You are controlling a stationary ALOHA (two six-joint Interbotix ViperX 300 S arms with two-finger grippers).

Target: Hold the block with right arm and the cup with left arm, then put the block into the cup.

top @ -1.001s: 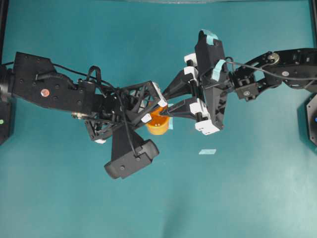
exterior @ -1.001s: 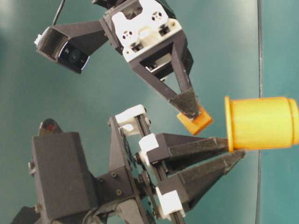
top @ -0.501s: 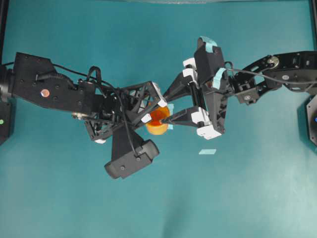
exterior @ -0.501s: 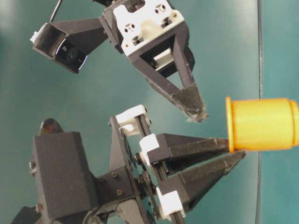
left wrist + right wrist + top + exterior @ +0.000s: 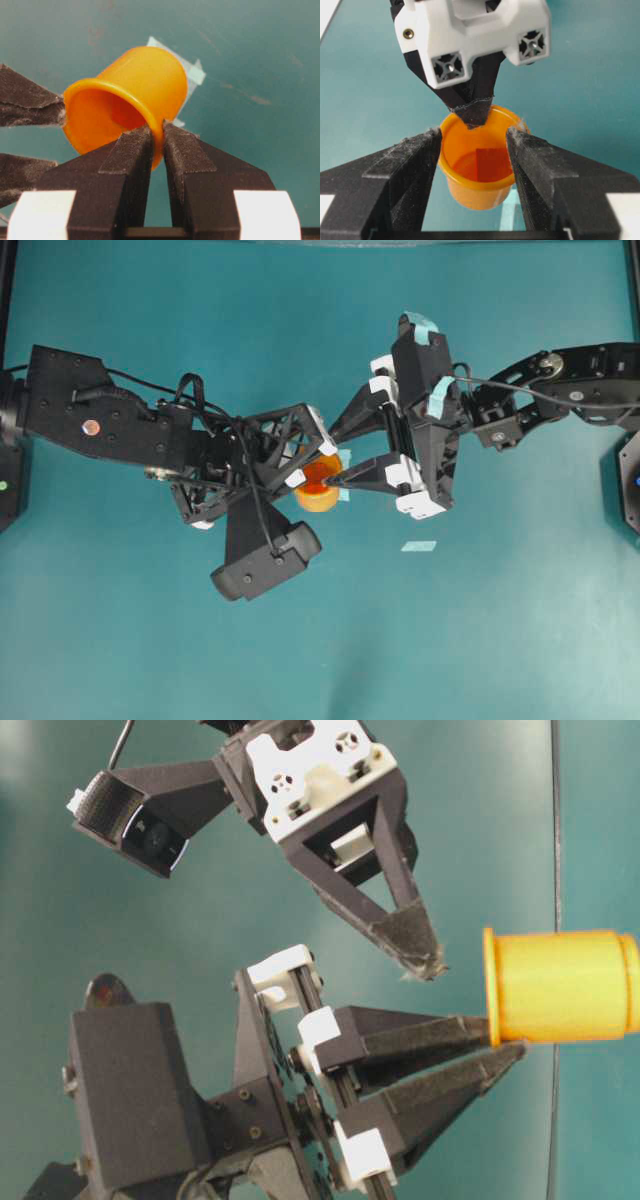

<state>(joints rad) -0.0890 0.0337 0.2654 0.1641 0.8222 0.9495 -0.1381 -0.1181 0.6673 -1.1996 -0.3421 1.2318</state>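
Block (image 5: pixel 491 164) is now out of the right pincer (image 5: pixel 475 145) and lies at the bottom of the cup (image 5: pixel 477 165); 1 s ago it was pinched at the pincer tips just short of the rim, 0.5 s ago it was already gone from them. So the drop is done and, as I judge it, the task is basically complete, w/ only the retreat left.

Right pincer is released: fingers spread either side of the cup mouth, holding nothing, barely moved in the last 0.5 s. Left pincer (image 5: pixel 157 145) is clenched on the cup wall at the rim, one finger inside, one outside, cup held tilted above the tabletop (image 5: pixel 500 640).

Around: a small pale tape strip (image 5: pixel 419 546) on the tabletop, apart from both arms; more pale tape shows behind the cup in the left wrist view. Obstruction: both pincers crowd the rim, so backing the right one out risks nudging the cup.
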